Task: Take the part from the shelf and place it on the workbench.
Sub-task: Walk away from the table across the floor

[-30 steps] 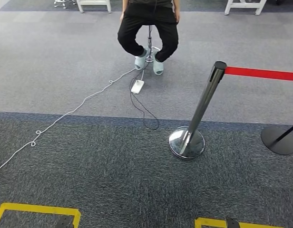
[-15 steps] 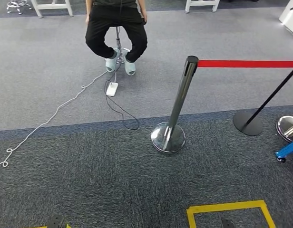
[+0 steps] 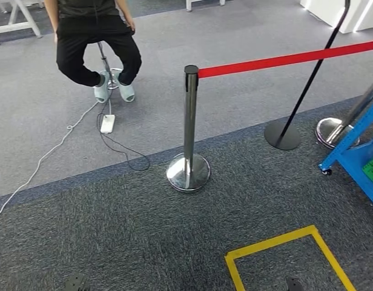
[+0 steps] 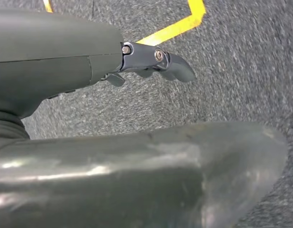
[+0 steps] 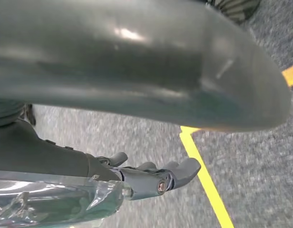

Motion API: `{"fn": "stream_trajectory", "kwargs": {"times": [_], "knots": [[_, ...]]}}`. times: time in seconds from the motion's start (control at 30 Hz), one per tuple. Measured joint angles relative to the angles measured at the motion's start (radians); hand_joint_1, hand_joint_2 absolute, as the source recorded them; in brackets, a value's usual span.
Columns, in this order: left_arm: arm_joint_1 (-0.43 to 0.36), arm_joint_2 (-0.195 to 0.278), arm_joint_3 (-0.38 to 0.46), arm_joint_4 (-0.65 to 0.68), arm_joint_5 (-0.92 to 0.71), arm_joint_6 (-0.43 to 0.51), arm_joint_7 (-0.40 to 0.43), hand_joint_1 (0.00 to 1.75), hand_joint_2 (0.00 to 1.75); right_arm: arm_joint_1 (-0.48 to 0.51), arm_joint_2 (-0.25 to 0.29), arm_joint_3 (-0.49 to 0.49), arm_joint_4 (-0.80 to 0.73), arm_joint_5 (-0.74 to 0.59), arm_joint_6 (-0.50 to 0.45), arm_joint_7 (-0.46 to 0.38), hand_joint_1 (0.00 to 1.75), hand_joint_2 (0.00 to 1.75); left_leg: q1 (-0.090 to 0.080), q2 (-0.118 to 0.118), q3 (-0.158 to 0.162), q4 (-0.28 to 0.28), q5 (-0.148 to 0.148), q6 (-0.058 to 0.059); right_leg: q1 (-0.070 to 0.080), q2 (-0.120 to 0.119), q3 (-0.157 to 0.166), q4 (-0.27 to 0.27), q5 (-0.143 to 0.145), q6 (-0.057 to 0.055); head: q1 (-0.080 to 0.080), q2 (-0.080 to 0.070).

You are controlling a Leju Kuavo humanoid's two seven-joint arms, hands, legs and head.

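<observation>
Left hand: the left hand (image 4: 138, 59) hung over dark carpet, fingers stretched out straight and holding nothing.
Right hand: the right hand (image 5: 145, 178) also had its fingers (image 5: 184, 168) stretched out; a crumpled sheet of clear plastic (image 5: 48, 202) lay along its underside, and I could not tell whether the hand held it or it only covered the wrist.
Floor near the hands: a yellow taped outline (image 3: 285, 248) sat at the lower right of the head view.
Part: no part could be picked out. A blue shelf frame (image 3: 353, 145) entered at the right edge with a green patch (image 3: 372, 170) on 1 level, so the part was probably there, out of frame.
Handling: weight, stiffness and grip point could not be judged. If the part is bagged in clear film, it would likely be slippery and better taken around its body.
Further out: a chrome stanchion (image 3: 190, 121) with a red belt (image 3: 285, 59) stood mid-frame, and a seated person (image 3: 91, 42) was at the upper left.
Hidden: the shelf was cut off, and both wrist views were blurred.
</observation>
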Motion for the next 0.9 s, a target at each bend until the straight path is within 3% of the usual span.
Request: {"fn": "stream_trajectory", "kwargs": {"times": [0.03, 0.07, 0.1, 0.17, 0.23, 0.3, 0.37, 0.43, 0.5, 0.57, 0.6, 0.63, 0.67, 0.73, 0.77, 0.8, 0.87, 0.9], "knots": [[0.002, -0.001, 0.0, 0.0, 0.0, 0.0, 0.0, 0.0, 0.0, -0.001, 0.0, 0.0, 0.0, 0.001, 0.0, 0.0, 0.0, 0.0, 0.0, -0.009, -0.039, 0.075, -0.028, 0.0, 0.0, 0.014, -0.002, 0.0, 0.001, -0.002, -0.001, 0.0], [0.004, -0.001, 0.0, 0.0, 0.0, 0.001, 0.0, 0.0, 0.0, 0.0, 0.0, 0.0, 0.0, 0.002, 0.0, 0.001, 0.0, 0.0, 0.0, -0.013, -0.067, 0.124, -0.038, 0.0, 0.001, 0.028, -0.003, 0.0, 0.002, -0.003, -0.001, 0.0], [0.005, 0.0, 0.0, 0.0, 0.0, 0.001, 0.0, 0.0, 0.0, 0.001, 0.0, 0.0, 0.0, 0.002, 0.0, 0.001, 0.0, 0.0, 0.0, -0.015, -0.077, 0.133, -0.025, 0.001, 0.0, 0.043, -0.003, 0.0, 0.003, -0.002, -0.002, 0.0], [0.005, 0.0, 0.0, 0.0, 0.0, 0.001, 0.0, 0.0, 0.0, 0.003, 0.0, -0.001, 0.0, 0.003, -0.001, 0.002, 0.0, 0.0, 0.002, -0.027, -0.039, 0.036, 0.049, 0.004, -0.002, 0.073, -0.002, 0.0, 0.005, 0.001, -0.002, 0.0], [0.004, -0.001, 0.0, 0.0, 0.0, 0.001, 0.0, 0.0, 0.0, 0.001, 0.0, -0.001, 0.0, 0.004, -0.001, 0.002, 0.0, 0.0, 0.009, -0.079, 0.023, -0.107, 0.112, 0.005, -0.002, 0.101, -0.006, 0.003, 0.007, 0.01, -0.002, 0.0], [0.003, -0.001, 0.0, 0.0, 0.0, 0.001, 0.001, 0.0, 0.0, 0.002, 0.0, -0.001, 0.0, 0.004, -0.002, 0.004, 0.0, 0.0, 0.011, -0.115, 0.05, -0.173, 0.124, 0.011, -0.004, 0.126, -0.015, 0.004, 0.01, 0.024, -0.004, 0.0], [0.001, -0.001, 0.0, 0.0, 0.0, 0.002, 0.001, 0.0, 0.0, 0.007, 0.0, -0.001, 0.0, 0.003, -0.002, 0.006, 0.0, 0.0, 0.008, -0.099, 0.052, -0.18, 0.125, 0.024, -0.01, 0.143, -0.025, -0.001, 0.015, 0.038, -0.004, 0.0], [0.0, -0.001, 0.0, 0.0, -0.001, 0.003, 0.001, 0.0, 0.0, 0.011, 0.0, -0.001, 0.0, 0.002, -0.002, 0.004, 0.0, 0.0, 0.006, -0.074, 0.053, -0.184, 0.129, 0.039, -0.009, 0.102, -0.047, 0.035, -0.01, 0.045, 0.001, 0.0], [0.002, 0.0, 0.0, 0.0, -0.005, 0.004, 0.001, 0.0, 0.0, 0.006, 0.001, -0.001, 0.0, 0.002, -0.002, 0.002, 0.0, 0.0, 0.003, -0.045, 0.053, -0.185, 0.13, 0.048, -0.005, 0.033, -0.107, 0.164, -0.082, 0.048, 0.006, 0.0], [0.006, 0.003, 0.0, 0.0, -0.008, 0.005, 0.002, 0.0, 0.0, 0.003, 0.001, -0.001, 0.0, 0.002, -0.002, 0.002, 0.0, 0.0, -0.001, -0.014, 0.054, -0.185, 0.128, 0.052, -0.005, 0.008, -0.173, 0.307, -0.142, 0.052, 0.007, 0.0], [0.006, 0.003, 0.0, 0.0, -0.009, 0.006, 0.002, 0.0, 0.0, 0.004, 0.001, -0.001, 0.0, 0.001, -0.002, 0.002, 0.0, 0.0, -0.002, 0.0, 0.055, -0.184, 0.127, 0.052, -0.005, 0.005, -0.183, 0.333, -0.145, 0.052, 0.008, 0.0], [0.006, 0.003, 0.0, 0.0, -0.01, 0.006, 0.002, 0.0, 0.0, 0.006, 0.001, -0.001, 0.0, 0.001, -0.002, 0.002, 0.0, 0.0, -0.002, 0.012, 0.056, -0.184, 0.125, 0.051, -0.005, 0.003, -0.171, 0.314, -0.128, 0.052, 0.008, 0.0], [0.005, 0.002, 0.0, 0.0, -0.01, 0.006, 0.002, 0.0, 0.0, 0.007, 0.0, -0.001, 0.0, 0.001, -0.002, 0.002, 0.0, 0.0, -0.002, 0.024, 0.06, -0.184, 0.123, 0.048, -0.005, -0.003, -0.138, 0.255, -0.097, 0.052, 0.008, 0.0], [0.005, 0.002, 0.0, 0.0, -0.01, 0.006, 0.002, 0.0, 0.0, 0.004, 0.0, -0.002, 0.0, 0.001, -0.002, 0.001, 0.0, 0.0, -0.004, 0.046, 0.068, -0.183, 0.115, 0.039, -0.003, -0.045, -0.049, 0.1, -0.035, 0.047, 0.009, 0.0], [0.005, 0.002, 0.0, 0.0, -0.011, 0.005, 0.002, 0.0, 0.0, 0.002, 0.0, -0.002, 0.0, 0.001, -0.002, 0.001, 0.0, 0.0, -0.006, 0.055, 0.072, -0.182, 0.112, 0.033, -0.002, -0.06, -0.019, 0.048, -0.018, 0.043, 0.007, 0.0], [0.004, 0.003, 0.0, 0.0, -0.011, 0.005, 0.003, 0.0, 0.0, 0.001, 0.001, -0.002, 0.0, 0.001, -0.002, 0.001, 0.0, 0.0, -0.008, 0.064, 0.075, -0.181, 0.109, 0.027, 0.0, -0.068, -0.005, 0.023, -0.012, 0.037, 0.006, 0.0], [-0.001, 0.003, 0.0, 0.0, -0.011, 0.005, 0.005, 0.0, 0.0, 0.002, 0.001, -0.002, 0.0, 0.002, -0.003, 0.001, 0.0, 0.0, -0.008, 0.079, 0.078, -0.182, 0.106, 0.017, 0.002, -0.049, -0.008, 0.02, -0.011, 0.024, 0.003, 0.0], [-0.003, 0.003, 0.0, 0.0, -0.011, 0.006, 0.006, 0.0, 0.0, 0.003, 0.0, -0.002, 0.0, 0.002, -0.003, 0.001, 0.0, 0.0, -0.006, 0.072, 0.078, -0.177, 0.1, 0.011, 0.001, -0.039, -0.009, 0.02, -0.011, 0.019, 0.002, 0.0]]}}
